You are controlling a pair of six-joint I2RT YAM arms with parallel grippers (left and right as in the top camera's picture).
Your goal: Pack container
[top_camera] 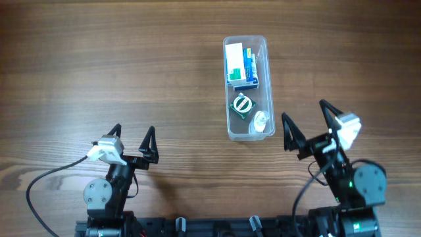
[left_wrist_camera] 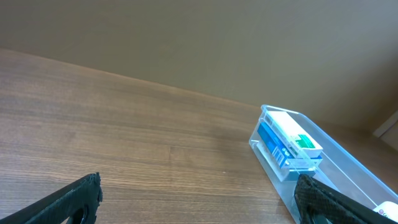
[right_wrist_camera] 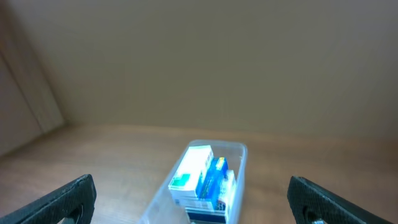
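The container (top_camera: 228, 99) is a clear long tub at centre right of the table. In it stand a white and green box (top_camera: 233, 59) and a blue box (top_camera: 249, 66) at the far end, then a round green and white item (top_camera: 241, 105), then a small clear bottle (top_camera: 260, 122) at the near end. The tub also shows in the left wrist view (left_wrist_camera: 348, 158) and the right wrist view (right_wrist_camera: 238, 163). My left gripper (top_camera: 133, 138) is open and empty, left of the tub. My right gripper (top_camera: 307, 120) is open and empty, just right of the tub's near end.
The wooden table (top_camera: 99, 66) stretches left and behind the tub. A black cable (top_camera: 49, 176) runs from the left arm near the front edge.
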